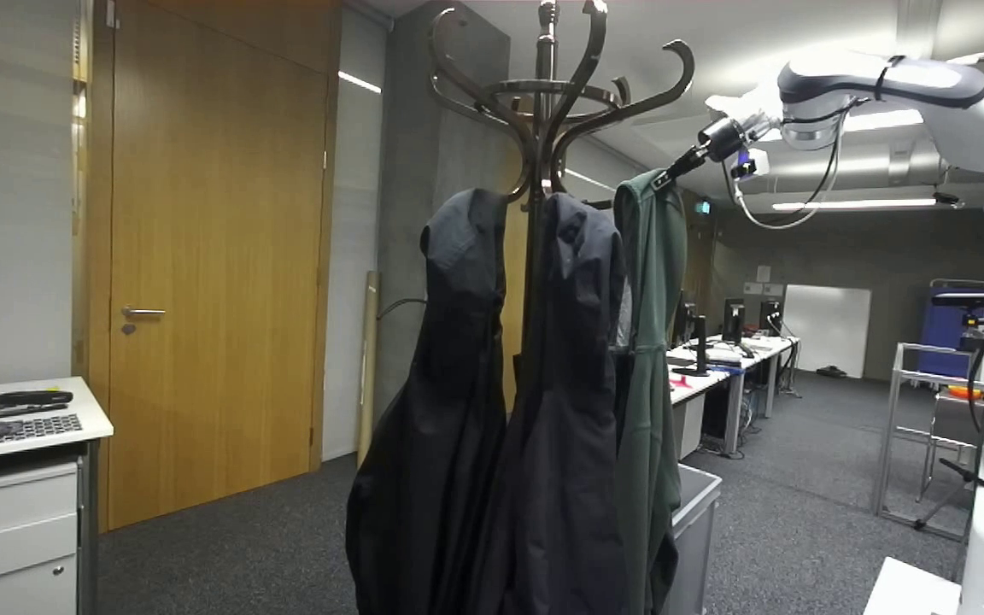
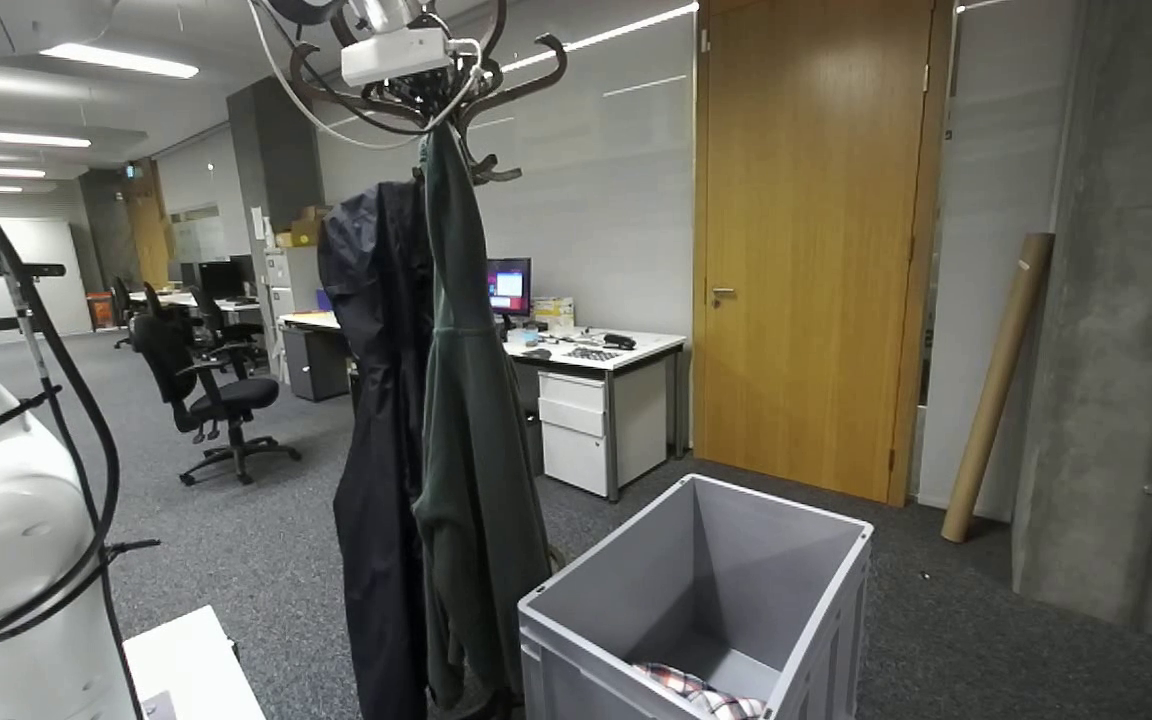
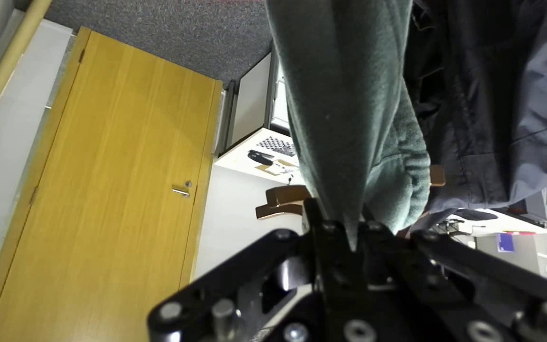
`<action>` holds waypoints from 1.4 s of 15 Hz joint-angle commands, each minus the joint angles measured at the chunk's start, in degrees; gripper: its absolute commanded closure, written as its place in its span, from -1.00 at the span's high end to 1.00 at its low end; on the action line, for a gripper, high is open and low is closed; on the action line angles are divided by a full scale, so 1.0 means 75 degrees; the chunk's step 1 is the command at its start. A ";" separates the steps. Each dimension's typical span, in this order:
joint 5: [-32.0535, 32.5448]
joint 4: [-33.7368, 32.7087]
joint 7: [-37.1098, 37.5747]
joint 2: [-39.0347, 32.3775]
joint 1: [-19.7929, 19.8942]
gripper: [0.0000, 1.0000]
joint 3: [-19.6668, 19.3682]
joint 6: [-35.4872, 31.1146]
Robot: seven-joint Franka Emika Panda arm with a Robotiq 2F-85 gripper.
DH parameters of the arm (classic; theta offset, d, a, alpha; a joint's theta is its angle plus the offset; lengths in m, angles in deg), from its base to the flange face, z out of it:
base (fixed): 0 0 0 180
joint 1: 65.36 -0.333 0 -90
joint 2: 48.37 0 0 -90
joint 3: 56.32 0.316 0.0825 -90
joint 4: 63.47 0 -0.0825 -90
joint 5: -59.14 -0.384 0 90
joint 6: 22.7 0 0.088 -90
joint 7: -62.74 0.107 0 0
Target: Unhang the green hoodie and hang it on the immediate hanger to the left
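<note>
Gripper (image 1: pixel 661 179) clenched on hoodie (image 1: pixel 649 376) near its top, coat (image 1: pixel 573 384) beside it, hook (image 3: pixel 288 194) close by. Guess: mid-transfer; next, line up with left hook, seat, let go. Can't tell which hook that is, or whether one bears the hoodie; white box (image 2: pixel 396 56) hides the grip in an exterior view.

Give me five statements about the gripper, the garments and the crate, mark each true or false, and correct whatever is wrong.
1. The gripper is shut on the green hoodie. True.
2. It grips the hoodie's lowest hanging end. False: it grips near the top.
3. Dark garments hang beside the hoodie. True.
4. The grey crate holds a checked cloth. True.
5. The crate is packed full to the top. False: the cloth lies low inside it.
</note>
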State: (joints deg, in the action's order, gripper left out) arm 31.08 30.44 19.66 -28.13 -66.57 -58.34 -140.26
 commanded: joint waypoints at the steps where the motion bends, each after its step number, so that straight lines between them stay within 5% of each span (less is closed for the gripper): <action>1: 0.0362 0.0342 0.0912 0.0513 -0.0245 -0.98 0.0033 -0.0492; 15: 0.1157 0.0603 0.1966 0.0612 -0.0947 -0.91 0.0106 0.0172; 21: 0.1257 0.0747 0.2168 0.0548 -0.0856 -0.98 0.0195 -0.0130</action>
State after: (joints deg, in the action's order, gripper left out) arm 39.14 35.71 34.01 -23.63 -72.19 -56.47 -138.76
